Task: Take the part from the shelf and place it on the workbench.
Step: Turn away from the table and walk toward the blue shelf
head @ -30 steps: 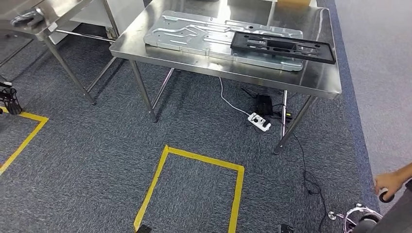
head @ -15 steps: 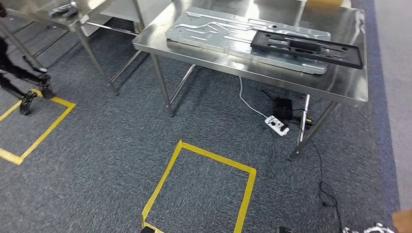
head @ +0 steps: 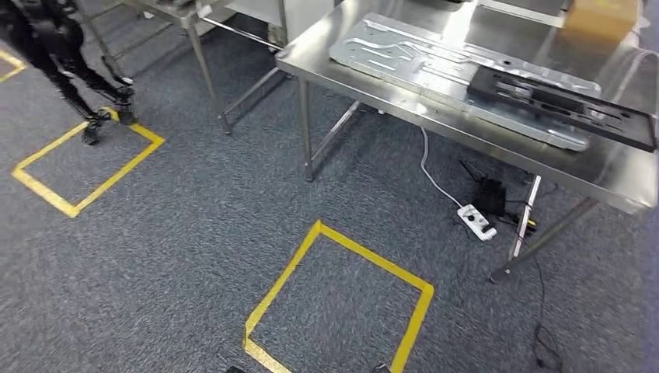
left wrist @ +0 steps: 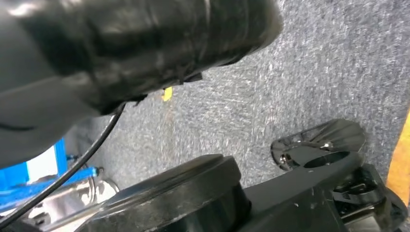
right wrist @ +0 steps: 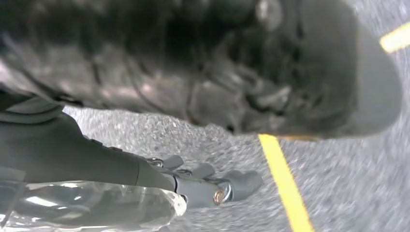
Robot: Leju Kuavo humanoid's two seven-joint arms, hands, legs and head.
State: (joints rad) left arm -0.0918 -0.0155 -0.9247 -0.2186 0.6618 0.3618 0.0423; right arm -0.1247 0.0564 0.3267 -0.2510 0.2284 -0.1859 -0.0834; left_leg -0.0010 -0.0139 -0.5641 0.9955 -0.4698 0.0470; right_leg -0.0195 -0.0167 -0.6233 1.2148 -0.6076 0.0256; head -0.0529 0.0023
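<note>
Step in hand, as judged: walking between shelf and surface. Turn left, let the stainless steel surface [head: 466,128] pass to the right and stop square on the yellow tape square [head: 339,303]. A silver stamped metal plate [head: 435,66] and a black plastic frame [head: 567,105] lie on that surface, the frame on the plate. Whether either is the task's part cannot be told. Fingers [right wrist: 212,181] of the right hand [right wrist: 193,183] are open. No writing is legible.

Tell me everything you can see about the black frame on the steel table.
The black frame is a long, flat rectangular piece with several cutouts, matte and plastic-looking. It lies flat on top of the large pressed metal panel on the steel table, toward the table's right end. Its far right end is just inside the picture's edge. Nothing else touches it.
</note>
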